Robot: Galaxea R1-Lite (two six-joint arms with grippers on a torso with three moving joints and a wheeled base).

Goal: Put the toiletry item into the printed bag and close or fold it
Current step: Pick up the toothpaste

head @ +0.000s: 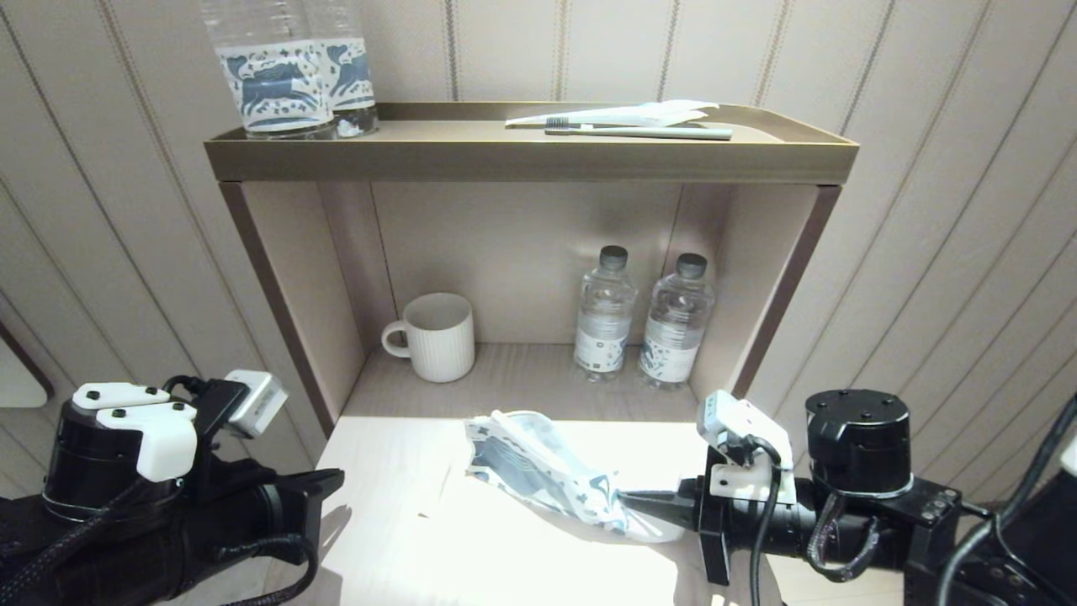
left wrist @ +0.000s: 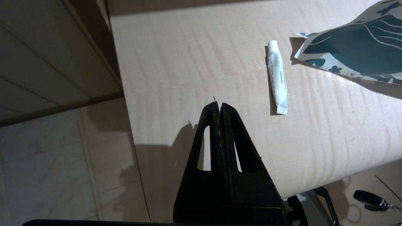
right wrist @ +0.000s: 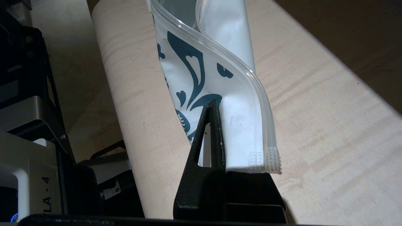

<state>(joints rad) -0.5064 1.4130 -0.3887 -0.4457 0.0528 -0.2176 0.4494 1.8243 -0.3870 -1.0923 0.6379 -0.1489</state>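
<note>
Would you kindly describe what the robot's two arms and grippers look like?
Both arms are black and cylindrical, with black cables looped along them. The left gripper and right gripper each end in black, tapering jaws with slot-shaped cut-outs. A white camera module sits on each wrist, and white screwed covers cap the left arm's joint.

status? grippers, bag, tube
Right gripper shut on printed bag, zip mouth open. Left gripper shut, empty, over table edge. Toothpaste tube on table beside bag. Nothing blocking.

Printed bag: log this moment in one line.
right gripper: shut on printed bag, lifting it | left gripper: shut, empty | toothpaste tube: on table, outside bag
</note>
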